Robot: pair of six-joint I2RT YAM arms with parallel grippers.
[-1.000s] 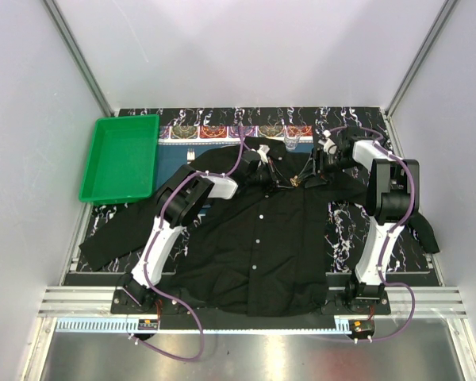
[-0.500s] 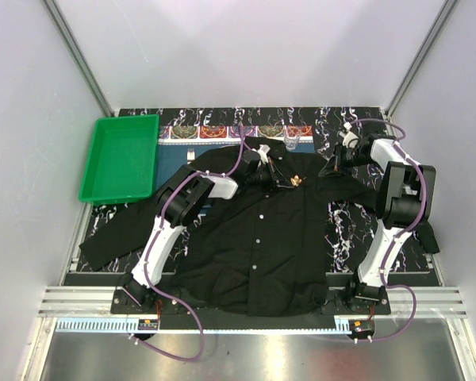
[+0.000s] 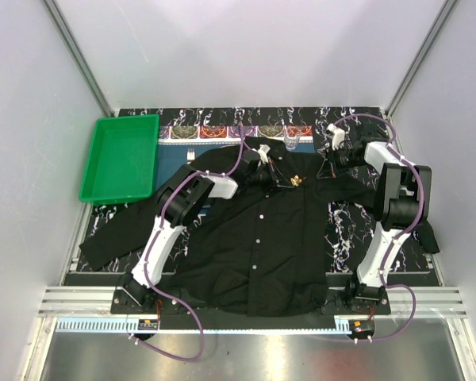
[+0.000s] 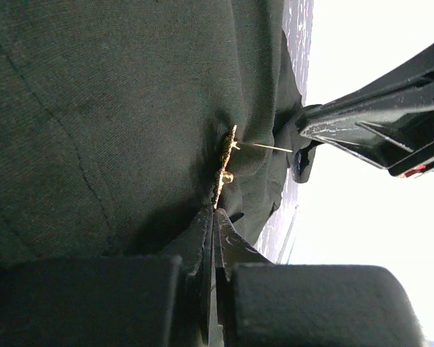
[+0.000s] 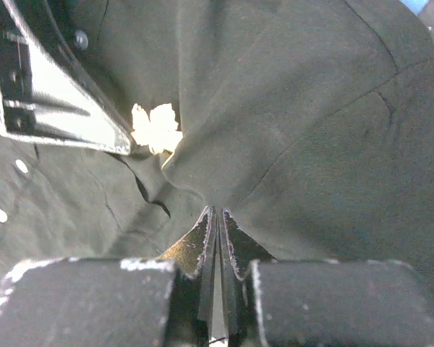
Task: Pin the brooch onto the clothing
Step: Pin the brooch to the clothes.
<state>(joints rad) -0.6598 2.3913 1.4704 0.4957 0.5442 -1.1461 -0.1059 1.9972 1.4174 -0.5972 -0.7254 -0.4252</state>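
Left gripper (image 4: 214, 217): its jaws are pressing fully together, tips lying on the chest of the black long-sleeved button-up shirt (image 3: 262, 246).
Right gripper (image 5: 218, 215): its jaws are sitting almost together with only a sliver of a gap, and the shirt's cloth is bunching into folds that are running into the tips, so it is pinching the fabric.
Brooch: the tiny golden leaf-shaped brooch (image 5: 155, 129) is sitting on the shirt's upper chest, just below the collar, between the two grippers.
Brooch and left gripper: in the left wrist view the brooch is showing edge-on straight ahead of the tips, its near end touching them; whether the tips are actually clamping it cannot be told.
Brooch and right gripper: the brooch is lying near the tips, ahead and off to one side, apart from them, at the edge of the raised fold.
Pin: a thin golden needle (image 4: 264, 147) is sticking out from the brooch towards the right gripper's fingertip.
Shirt: it is lying spread front-up on the table, sleeves stretching out to both sides.
Green plastic tray (image 3: 120, 159): it is resting beyond the shirt's sleeve on the left, well apart from both grippers.
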